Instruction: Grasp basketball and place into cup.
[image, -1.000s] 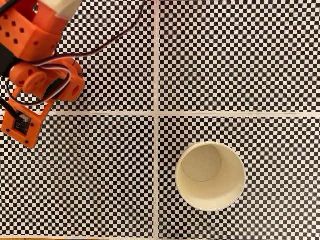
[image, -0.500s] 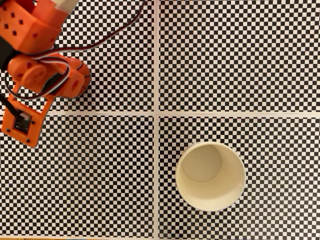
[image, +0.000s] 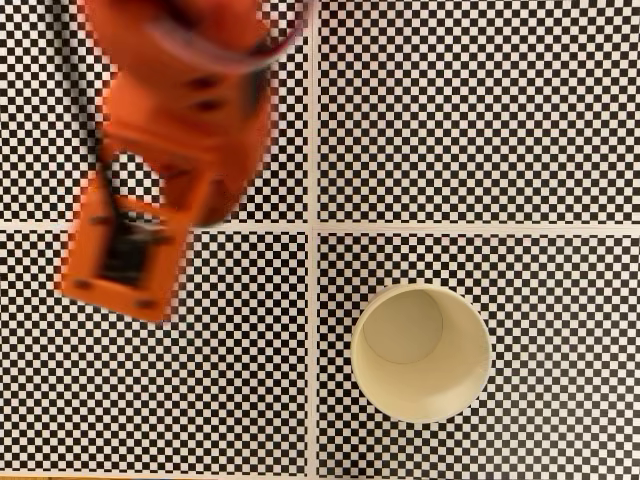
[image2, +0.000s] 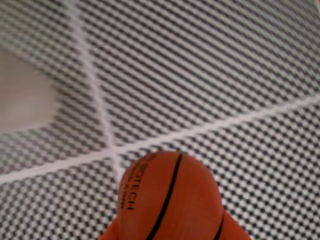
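Overall, a black-and-white checkered mat (image: 480, 110), crossed by pale seam lines, fills both views. Across the upper left of the fixed view, the orange arm (image: 180, 110) shows as a heavy motion blur, its lower end reaching just past the horizontal seam; only the square camera housing at that end, with its dark centre, can be made out there. Lower right of centre in that view, the cup (image: 421, 351) stands upright on the mat, mouth open, well apart from the arm. A pale blurred shape at the left edge of the wrist view may be the same cup; this cannot be confirmed. At the bottom of the wrist view, the ball (image2: 170, 197) sits close to the lens, above the mat, with orange gripper (image2: 172, 235) parts showing at its lower sides. It appears gripped between them, though the contact itself is out of frame.
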